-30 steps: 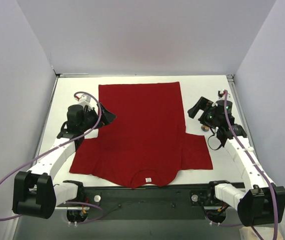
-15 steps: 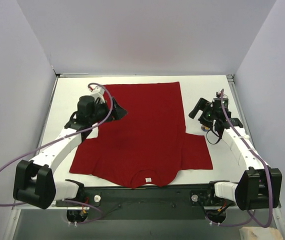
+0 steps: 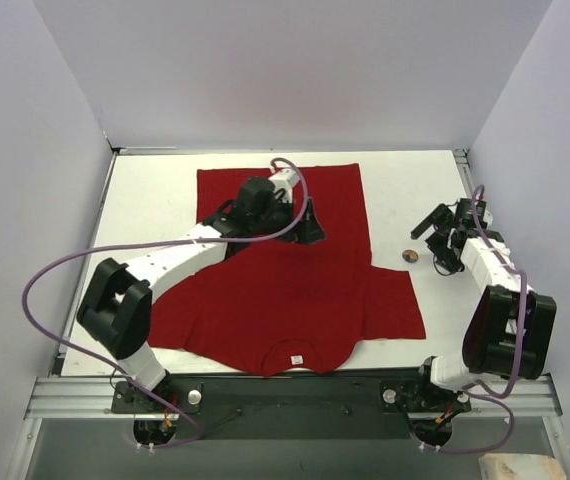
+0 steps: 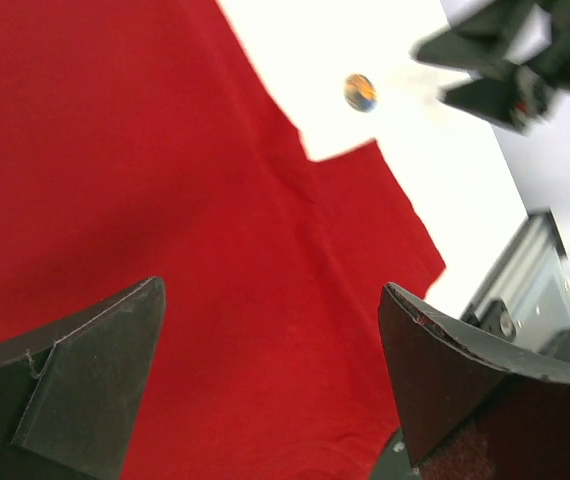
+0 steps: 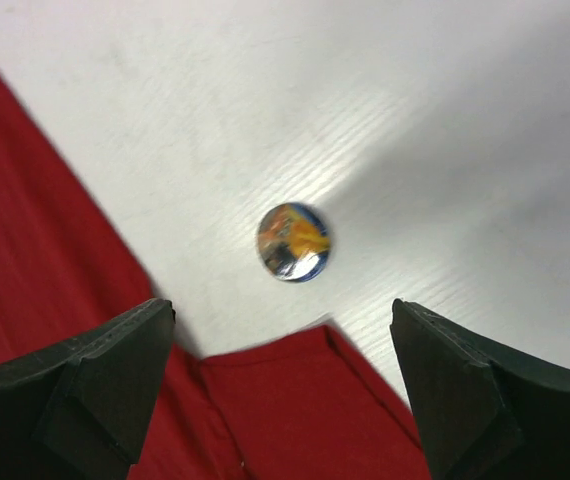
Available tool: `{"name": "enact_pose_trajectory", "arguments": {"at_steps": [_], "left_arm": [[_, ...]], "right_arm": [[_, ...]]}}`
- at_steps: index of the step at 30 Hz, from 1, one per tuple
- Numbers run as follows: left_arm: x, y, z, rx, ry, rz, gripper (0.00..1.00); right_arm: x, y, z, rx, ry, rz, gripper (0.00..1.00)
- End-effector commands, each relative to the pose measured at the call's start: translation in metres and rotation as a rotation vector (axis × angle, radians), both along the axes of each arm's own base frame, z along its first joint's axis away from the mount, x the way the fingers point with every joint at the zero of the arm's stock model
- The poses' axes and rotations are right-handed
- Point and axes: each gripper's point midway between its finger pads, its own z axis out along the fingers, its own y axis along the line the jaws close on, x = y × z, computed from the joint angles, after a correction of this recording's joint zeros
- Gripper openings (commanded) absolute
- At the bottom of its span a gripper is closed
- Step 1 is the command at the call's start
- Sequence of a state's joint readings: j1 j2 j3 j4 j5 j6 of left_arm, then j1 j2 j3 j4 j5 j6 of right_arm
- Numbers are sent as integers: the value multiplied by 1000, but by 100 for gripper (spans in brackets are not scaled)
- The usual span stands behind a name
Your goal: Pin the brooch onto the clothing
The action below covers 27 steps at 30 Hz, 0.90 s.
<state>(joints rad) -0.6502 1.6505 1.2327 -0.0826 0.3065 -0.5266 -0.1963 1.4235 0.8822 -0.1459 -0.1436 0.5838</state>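
Seen: brooch [image 5: 293, 242] on bare table [image 3: 155, 190], just right of clothing [image 3: 285, 290]. Both grippers spread, empty: right gripper [image 5: 277, 315] over brooch, left gripper [image 4: 270, 290] over clothing. Risk: flat disc may be skidded aside, or hem pinched.

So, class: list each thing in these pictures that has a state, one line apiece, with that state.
brooch: lying loose on the table, beside the T-shirt, unpinned.
T-shirt: spread flat, nothing pinned on it.
left end effector: open, empty, over the T-shirt.
right end effector: open, empty, facing the brooch.
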Motion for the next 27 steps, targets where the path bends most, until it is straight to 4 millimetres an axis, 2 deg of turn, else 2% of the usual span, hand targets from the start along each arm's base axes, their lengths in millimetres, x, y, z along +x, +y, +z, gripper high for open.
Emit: {"name": "enact_pose_trajectory", "arguments": {"at_steps": [1,3,7,8,16,21,22,23,27], "left_arm": [[-16,-45,24,-26,-52,-110,97],[-25,-56,18,-18,-35,-139,97],[-27,-57,15,-34,-24,-132,97],[-28,-55,15,-33,-25,-128,97],[-31,-38,7,1,-32,-77,97],[-33,-34,1,10,-22,-70,97],[-34,-34,0,12,-20,-71,97],[-34,-34,-1,13,-19,-70,97],[-33,-32,-3,26,-18,-66,98]], "right_arm": [[7,-6,-9,73,46,-33,92],[12,-6,-12,80,62,-28,87],[13,-3,-35,114,144,-23,81],[13,-4,-37,119,153,-29,75],[16,5,-57,180,205,-21,72],[19,6,-66,193,221,-29,69],[22,5,-65,193,217,-30,68],[23,6,-65,203,220,-27,62],[24,9,-74,223,244,-23,59]]}}
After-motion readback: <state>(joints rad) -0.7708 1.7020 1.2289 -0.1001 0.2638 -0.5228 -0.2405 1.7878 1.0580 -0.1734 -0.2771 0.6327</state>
